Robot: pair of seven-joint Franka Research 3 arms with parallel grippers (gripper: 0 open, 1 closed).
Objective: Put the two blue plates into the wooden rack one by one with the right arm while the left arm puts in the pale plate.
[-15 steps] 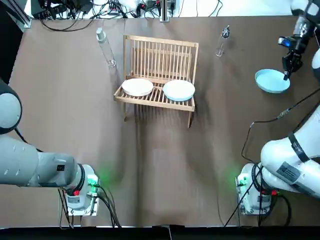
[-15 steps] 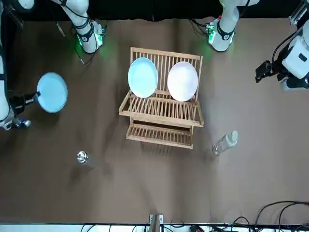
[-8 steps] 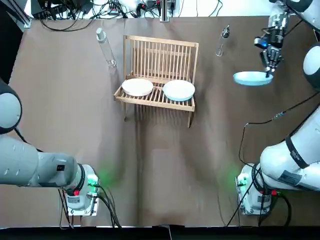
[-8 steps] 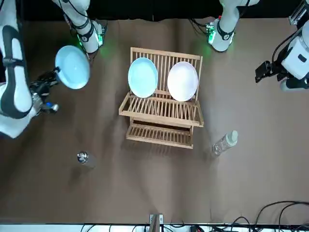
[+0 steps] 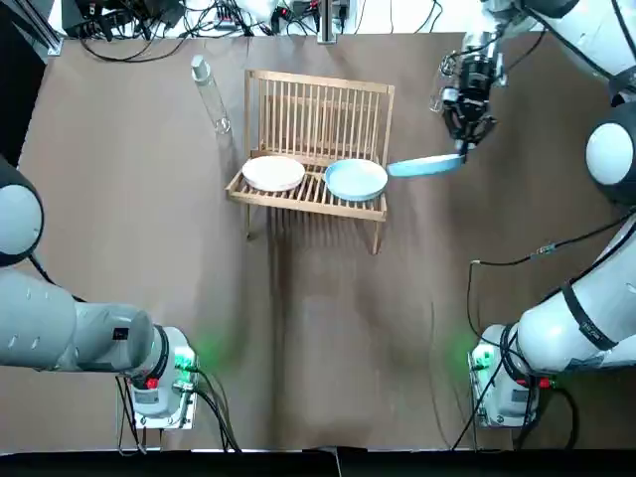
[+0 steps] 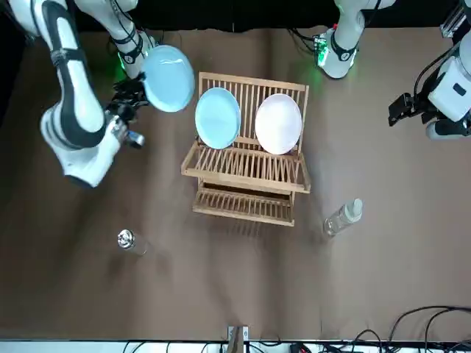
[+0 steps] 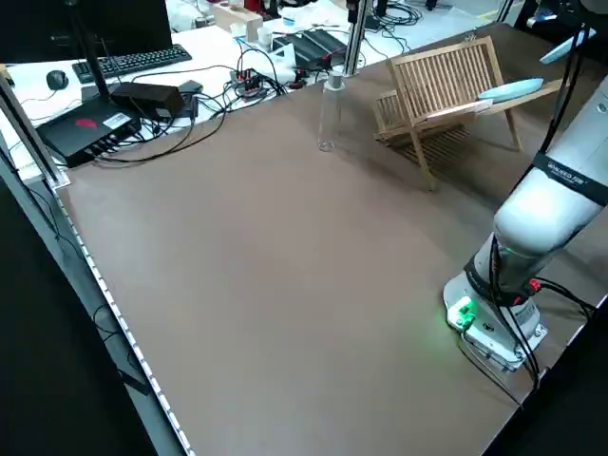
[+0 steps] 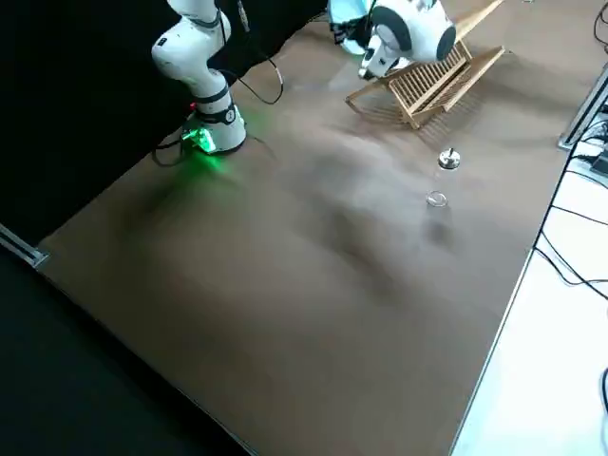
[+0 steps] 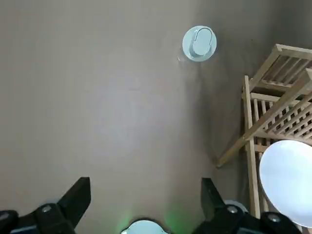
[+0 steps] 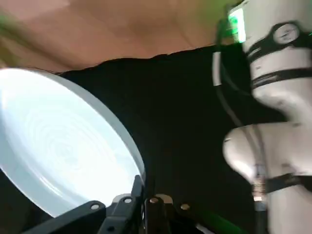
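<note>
Holding a blue plate (image 5: 425,166) by its rim, the right gripper (image 5: 463,147) is up in the air just off the rack's (image 5: 318,109) right end. Fingers are clamped on the rim, and the right wrist view shows the edge pinched between them. The plate stands steep: near edge-on from above, full face toward the front camera. Its inner edge sits right by the rack's corner post, can't tell if it's touching. Not in a slot yet.

Two plates already lean on the rack's back slats, side by side with a small gap. The second blue plate (image 5: 355,179) is on the robot's right, the pale plate (image 5: 273,173) on its left.

Left gripper (image 9: 145,184) is parked high off the rack's left side, fingers apart and empty. It looks down on the bottle (image 5: 211,99), which stands just left of the rack. A small clear item (image 5: 440,89) stands right of the rack, near the right arm's wrist.
</note>
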